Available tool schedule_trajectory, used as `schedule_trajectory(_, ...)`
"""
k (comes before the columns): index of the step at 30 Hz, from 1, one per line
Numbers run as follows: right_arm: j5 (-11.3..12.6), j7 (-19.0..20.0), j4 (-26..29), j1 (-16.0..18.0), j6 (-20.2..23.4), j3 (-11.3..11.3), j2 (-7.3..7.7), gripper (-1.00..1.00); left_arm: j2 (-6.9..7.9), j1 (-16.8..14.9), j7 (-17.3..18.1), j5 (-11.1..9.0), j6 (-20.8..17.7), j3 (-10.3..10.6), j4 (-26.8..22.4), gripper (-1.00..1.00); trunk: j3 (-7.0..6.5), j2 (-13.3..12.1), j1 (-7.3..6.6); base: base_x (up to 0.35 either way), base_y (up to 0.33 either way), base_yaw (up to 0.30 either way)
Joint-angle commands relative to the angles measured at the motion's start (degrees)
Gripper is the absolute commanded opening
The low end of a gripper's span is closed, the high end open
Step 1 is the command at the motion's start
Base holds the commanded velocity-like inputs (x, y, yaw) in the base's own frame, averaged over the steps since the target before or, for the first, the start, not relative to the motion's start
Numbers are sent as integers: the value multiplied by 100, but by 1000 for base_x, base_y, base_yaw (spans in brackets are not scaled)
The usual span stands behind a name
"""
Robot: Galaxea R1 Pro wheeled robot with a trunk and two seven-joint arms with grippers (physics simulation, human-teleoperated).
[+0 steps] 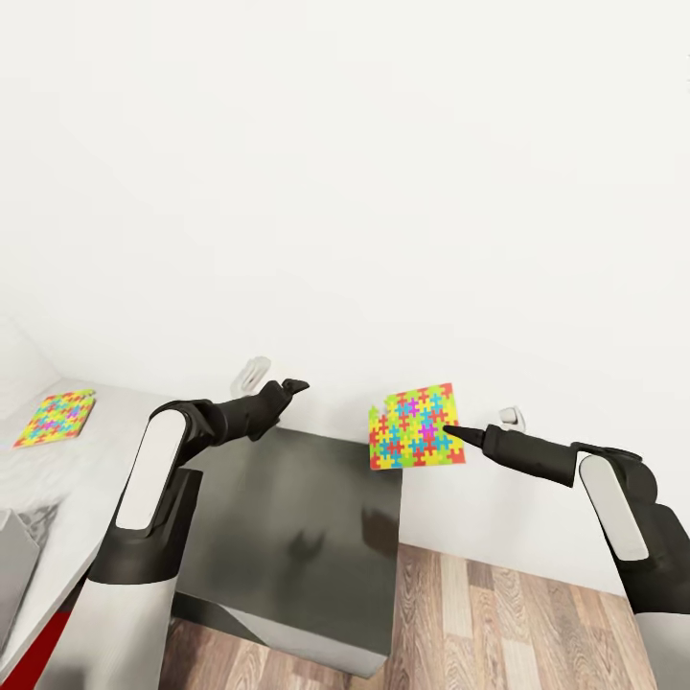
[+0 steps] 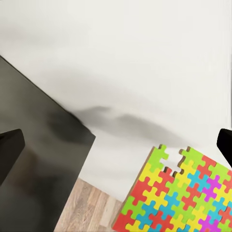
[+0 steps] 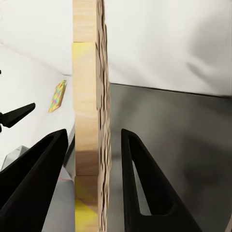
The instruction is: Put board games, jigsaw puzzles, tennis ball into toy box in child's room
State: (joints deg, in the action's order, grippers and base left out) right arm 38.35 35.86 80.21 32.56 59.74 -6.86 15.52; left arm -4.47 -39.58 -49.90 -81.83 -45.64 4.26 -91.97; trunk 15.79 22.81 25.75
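Observation:
My right gripper is shut on one jigsaw puzzle, holding it upright in the air above the far right corner of a dark cabinet. In the right wrist view the puzzle stands edge-on between the two fingers. The other jigsaw puzzle lies flat on the table at the far left. A grey corner of the toy box shows at the left edge. My left gripper hovers open over the cabinet's back edge, left of the held puzzle.
The dark grey cabinet stands below both arms, against the white wall. Wood-plank floor lies to its right. Small white fittings sit on the wall behind the arms.

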Motion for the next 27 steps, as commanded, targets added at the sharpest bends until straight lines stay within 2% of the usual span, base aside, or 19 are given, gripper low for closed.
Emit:
schedule_trajectory(1,-36,44,5,6,26,-6,0,-100,-2,-6,-61,-52,-6,-3,-5,100,2,11,4,0,0,0)
schedule_trajectory(27,-36,44,37,4,26,-7,3,-100,19,2,-64,-52,-6,-44,10,100,-237,11,4,0,0,0)
